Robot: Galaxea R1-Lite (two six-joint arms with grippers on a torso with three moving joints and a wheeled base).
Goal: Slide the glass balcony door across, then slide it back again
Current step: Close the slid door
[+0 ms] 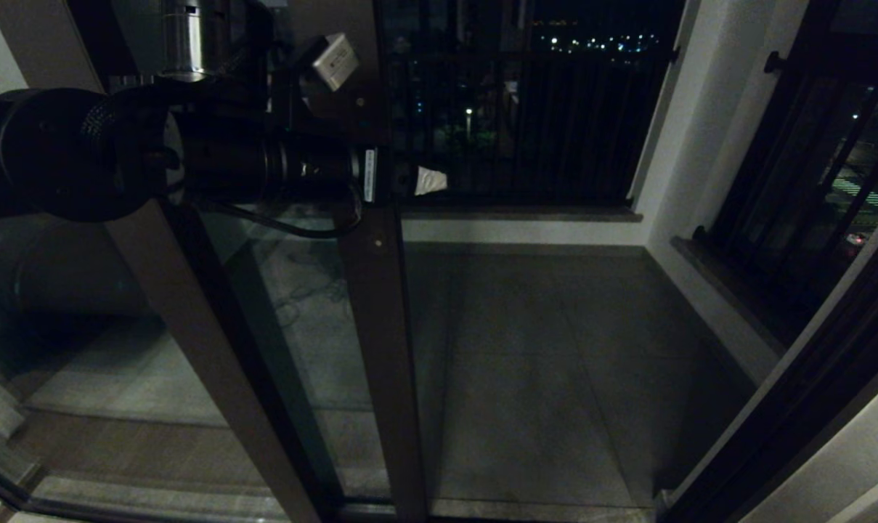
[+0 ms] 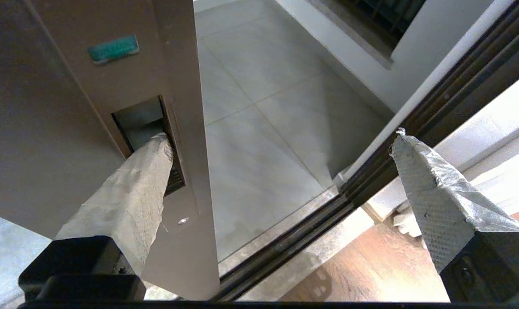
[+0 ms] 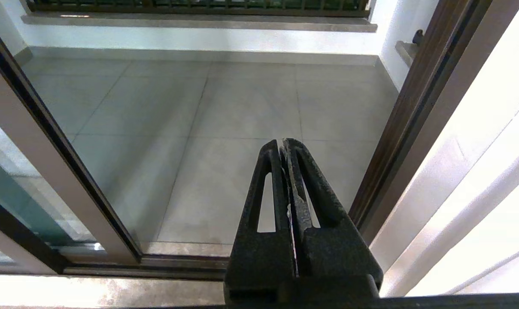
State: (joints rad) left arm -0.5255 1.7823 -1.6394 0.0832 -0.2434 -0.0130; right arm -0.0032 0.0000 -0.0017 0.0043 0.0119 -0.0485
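The glass balcony door (image 1: pixel 380 327) stands slid aside at the left of the doorway, with its brown stile upright at centre. My left gripper (image 1: pixel 402 178) is at that stile, high up, and open. In the left wrist view the gripper (image 2: pixel 281 138) has one taped fingertip (image 2: pixel 158 148) inside the recessed handle slot (image 2: pixel 141 118). Its other fingertip (image 2: pixel 403 146) hangs in free air over the opening. The door's stile (image 3: pixel 70 184) also shows in the right wrist view, where my right gripper (image 3: pixel 283 143) sits shut and empty, low before the threshold.
A second brown stile (image 1: pixel 192 327) with glass lies left of the door. The dark floor track (image 2: pixel 285 244) runs to the right door jamb (image 1: pixel 809 385). Beyond are the tiled balcony floor (image 1: pixel 540 349), a white wall and a dark railing (image 1: pixel 526 123). Wooden floor (image 2: pixel 371 274) lies inside.
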